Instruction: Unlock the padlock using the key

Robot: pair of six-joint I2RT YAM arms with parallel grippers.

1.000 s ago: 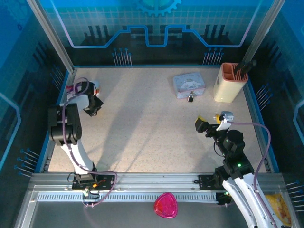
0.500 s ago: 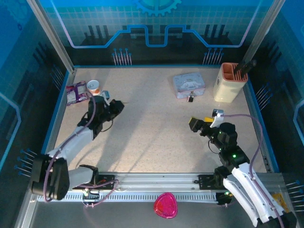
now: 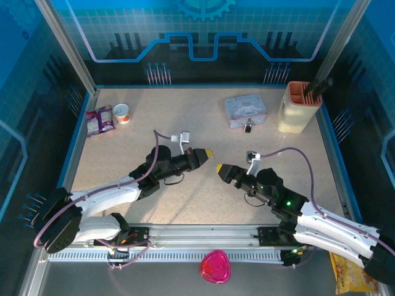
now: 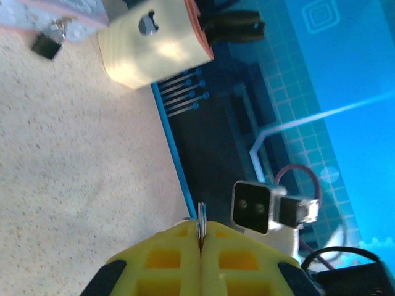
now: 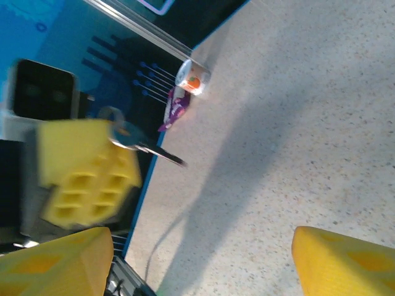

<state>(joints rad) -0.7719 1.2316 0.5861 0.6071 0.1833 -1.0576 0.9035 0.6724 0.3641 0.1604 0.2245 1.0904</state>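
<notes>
At the centre of the top view, the left gripper (image 3: 208, 152) is clenched on the key (image 5: 133, 140) (its blade juts bare past the yellow pads (image 5: 86, 179) in the right wrist view). It faces the right gripper (image 3: 222, 168) just beside it, whose jaws stand spread with nothing between them. The padlock (image 3: 247, 127) lies in the upper right of the table (image 3: 185, 111), at the near edge of the pale tin (image 3: 245, 110), well apart from both grippers.

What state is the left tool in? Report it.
The left tool is shut on the key: yellow fingers pressed together, key pinched between.
</notes>
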